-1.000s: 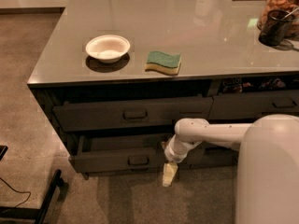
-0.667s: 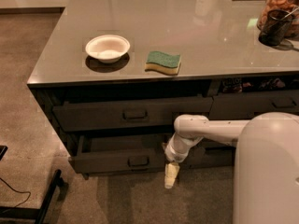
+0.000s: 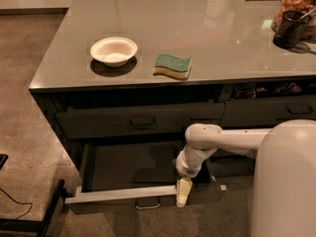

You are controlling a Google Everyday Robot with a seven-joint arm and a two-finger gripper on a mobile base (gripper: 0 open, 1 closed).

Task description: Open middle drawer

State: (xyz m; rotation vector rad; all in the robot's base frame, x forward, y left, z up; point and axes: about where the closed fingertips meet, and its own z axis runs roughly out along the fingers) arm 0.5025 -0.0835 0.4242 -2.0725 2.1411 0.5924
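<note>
The middle drawer [image 3: 123, 194] is pulled far out of the dark grey cabinet. Its pale top rim faces me, its dark inside [image 3: 133, 167] is exposed, and its small centre pull [image 3: 147, 205] shows below the rim. My gripper [image 3: 182, 192], pale yellowish at the tip, hangs from the white arm [image 3: 222, 137] and sits at the drawer's front rim, right of the pull. A slimmer drawer [image 3: 143, 121] above it is shut.
On the grey countertop [image 3: 207, 28] lie a white bowl [image 3: 113, 50] and a green-yellow sponge [image 3: 172, 65]. A dark cup [image 3: 290, 28] and a jar [image 3: 296, 4] stand at the far right. More drawers [image 3: 269, 113] sit on the right. A black stand leg [image 3: 52, 209] lies on the floor at left.
The middle drawer has slid much further out toward me, showing its dark inside. The gripper has moved forward with the drawer's front rim.
</note>
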